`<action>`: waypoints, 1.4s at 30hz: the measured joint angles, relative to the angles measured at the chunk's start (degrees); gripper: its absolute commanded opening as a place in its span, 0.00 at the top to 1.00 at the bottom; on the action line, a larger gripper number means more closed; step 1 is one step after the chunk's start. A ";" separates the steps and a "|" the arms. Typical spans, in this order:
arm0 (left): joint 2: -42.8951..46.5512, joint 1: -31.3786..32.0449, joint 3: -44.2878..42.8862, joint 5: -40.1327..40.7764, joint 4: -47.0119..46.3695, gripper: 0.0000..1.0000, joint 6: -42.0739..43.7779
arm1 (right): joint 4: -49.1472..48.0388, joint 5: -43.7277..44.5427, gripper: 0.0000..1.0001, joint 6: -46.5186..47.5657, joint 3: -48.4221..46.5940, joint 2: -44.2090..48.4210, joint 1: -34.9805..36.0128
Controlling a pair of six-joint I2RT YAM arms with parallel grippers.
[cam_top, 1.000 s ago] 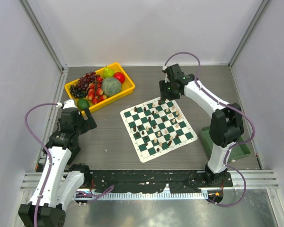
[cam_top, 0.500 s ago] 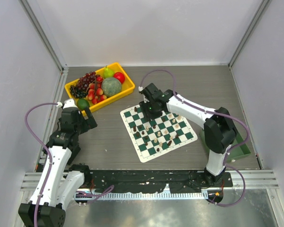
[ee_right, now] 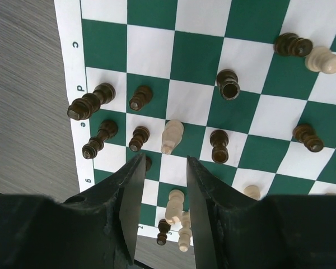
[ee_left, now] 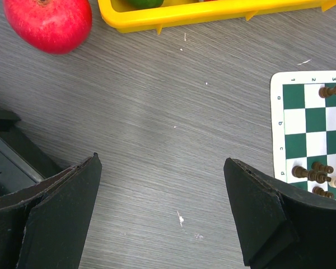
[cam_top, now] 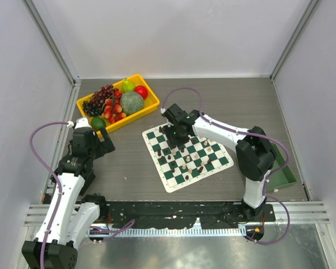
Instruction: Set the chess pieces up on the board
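Board (ee_right: 151, 56) border lettered c, d

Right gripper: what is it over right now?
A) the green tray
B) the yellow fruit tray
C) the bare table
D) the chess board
D: in the right wrist view the right gripper sits above the green and white board, with chess pieces standing on the squares just past its fingers.

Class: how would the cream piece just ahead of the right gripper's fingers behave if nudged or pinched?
The cream piece looks slim and upright, so a sideways nudge would probably tip it. Smaller than one board square, it is likely light. Its rounded shape might slip when pinched.
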State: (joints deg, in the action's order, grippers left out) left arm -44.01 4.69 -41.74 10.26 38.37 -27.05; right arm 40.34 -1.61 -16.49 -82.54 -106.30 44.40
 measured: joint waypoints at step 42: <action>-0.02 0.00 0.33 0.04 0.00 0.01 0.00 | 2.27 5.57 0.92 1.20 -1.16 0.17 0.20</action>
State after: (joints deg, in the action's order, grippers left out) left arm -44.03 4.69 -41.41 10.31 38.37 -27.05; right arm 42.61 3.97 -15.29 -83.70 -106.13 44.60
